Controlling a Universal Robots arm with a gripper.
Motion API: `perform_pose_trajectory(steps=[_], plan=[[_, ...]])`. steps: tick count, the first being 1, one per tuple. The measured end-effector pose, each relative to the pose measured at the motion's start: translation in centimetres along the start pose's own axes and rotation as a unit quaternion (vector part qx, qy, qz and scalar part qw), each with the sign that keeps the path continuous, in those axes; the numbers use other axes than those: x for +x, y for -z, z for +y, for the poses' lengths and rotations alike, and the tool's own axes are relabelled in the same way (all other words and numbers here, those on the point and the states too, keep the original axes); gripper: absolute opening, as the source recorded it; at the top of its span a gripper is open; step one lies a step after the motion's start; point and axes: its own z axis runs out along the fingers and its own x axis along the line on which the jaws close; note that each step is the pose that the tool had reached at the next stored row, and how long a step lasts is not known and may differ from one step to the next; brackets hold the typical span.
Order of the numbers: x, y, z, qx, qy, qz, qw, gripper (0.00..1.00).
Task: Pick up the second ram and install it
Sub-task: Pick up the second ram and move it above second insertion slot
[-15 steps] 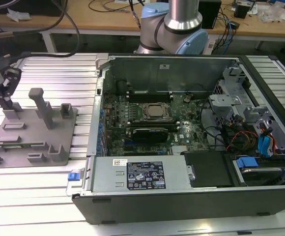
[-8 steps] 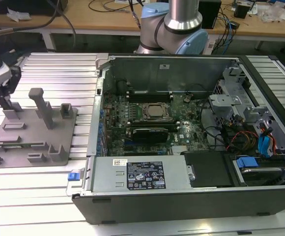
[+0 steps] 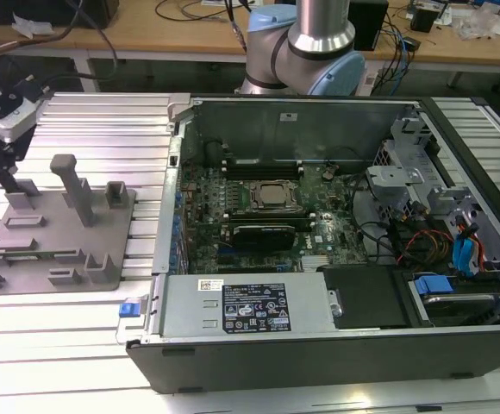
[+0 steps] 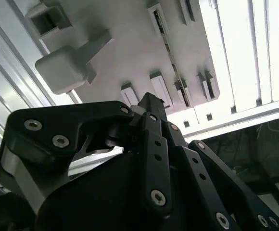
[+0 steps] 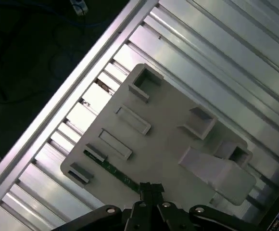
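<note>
We see the gripper [image 5: 151,186] with its fingertips together and nothing visible clamped between them. It hangs over the grey plate [image 5: 168,144], well above the level of the second ram [image 5: 113,169]. The tips do not touch the strip.

The second ram is a thin green strip. It stands on edge in a long seat along one edge of the plate, between small grey brackets. In the second wrist view the strip [image 4: 171,53] shows edge-on, running away from the fingertips [image 4: 150,102].

The tall post [image 5: 216,168] stands on the plate, well apart from the ram.

In the exterior view the plate [image 3: 60,233] sits on the ribbed aluminium table [image 3: 103,129], at 9 o'clock from the open computer case [image 3: 319,354]. The tall post [image 3: 73,185] is upright near the plate's 12 o'clock edge. The arm [image 3: 319,43] rises at 12 o'clock behind the case. Inside the case, the motherboard's processor [image 3: 271,197] sits about centre, and blue-tabbed drive bays [image 3: 457,285] are at 4 o'clock.
</note>
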Motion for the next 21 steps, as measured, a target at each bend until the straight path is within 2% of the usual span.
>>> perform_pose_trajectory(steps=[2, 4, 6, 7, 9, 10, 11, 15, 19, 21], plan=[[0.0, -0.02, 0.0, -0.0006, 0.033, 0.0015, 0.9995, 0.08], [0.0, -0.06, -0.01, -0.001, 0.054, 0.0024, 0.9986, 0.08], [0.0, -0.09, -0.01, -0.0015, 0.078, 0.0035, 0.997, 0.08], [0.0, -0.14, -0.01, -0.0019, 0.099, 0.0044, 0.9951, 0.08], [0.0, -0.18, -0.01, -0.0023, 0.121, 0.0054, 0.9926, 0.08], [0.0, -0.22, -0.01, -0.0026, 0.137, 0.006, 0.9905, 0.08], [0.0, -0.26, -0.01, -0.003, 0.156, 0.0069, 0.9877, 0.08], [0.01, -0.45, -0.03, -0.0044, 0.23, 0.0102, 0.9731, 0.08], [0.01, -0.57, -0.03, -0.0051, 0.267, 0.0118, 0.9637, 0.08], [0.01, -0.66, -0.03, -0.0058, 0.302, 0.0134, 0.953, 0.08]])
